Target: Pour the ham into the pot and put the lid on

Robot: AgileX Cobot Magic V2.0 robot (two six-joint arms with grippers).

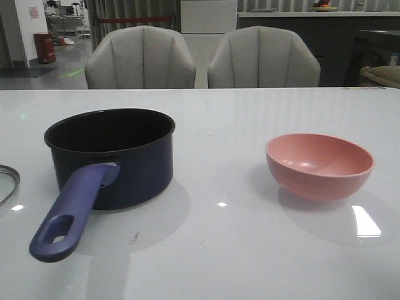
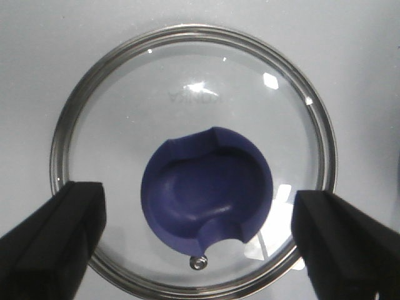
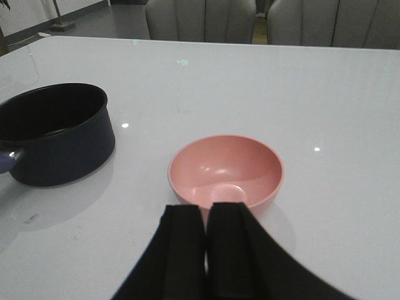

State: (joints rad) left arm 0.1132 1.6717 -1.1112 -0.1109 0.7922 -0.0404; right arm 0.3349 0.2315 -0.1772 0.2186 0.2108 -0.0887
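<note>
The dark navy pot stands at the table's left, its purple-blue handle pointing toward the front edge. Its inside is dark, and no ham shows in any view. The glass lid lies flat on the table, only its steel rim showing at the far left of the front view. My left gripper hovers open above it, one finger on each side of the blue knob. My right gripper is shut on nothing, just short of the pink bowl, which looks empty.
The pink bowl sits at the table's right, well apart from the pot. Two grey chairs stand behind the far edge. Neither arm shows in the front view.
</note>
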